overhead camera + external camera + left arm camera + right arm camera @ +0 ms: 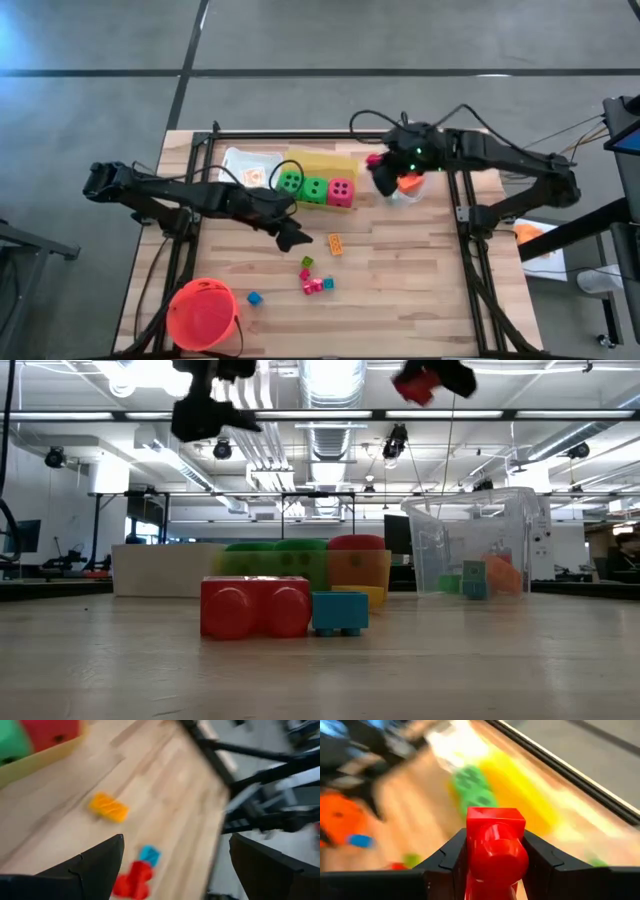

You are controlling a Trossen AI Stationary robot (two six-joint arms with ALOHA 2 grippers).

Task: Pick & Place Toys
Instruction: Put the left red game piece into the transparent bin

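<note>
Gripping a red block [495, 852] between its fingers, the right claw [383, 172] hung above the clear bin [480, 545] at the counter's [420, 270] far right. That bin held an orange wedge [503, 574] and a small teal block [473, 579]. Beside it, along the far edge, the yellow bin [325, 165] carried 3 dice in a row: 2 green dice [302, 186] and 1 pink die [341, 191]. The white bin [240, 165] just left of it held a white card [252, 176].

The left claw [292, 236] hovered released and empty over the middle of the counter, near an orange block [336, 243] lying loose on the wood. Nearer the front lay a green block [307, 262], a red block pair [256, 607] touching a blue block [338, 612], and another blue block [254, 298] apart to the left. The orange bucket [202, 315] stood at the front left corner; I could not tell its contents.
</note>
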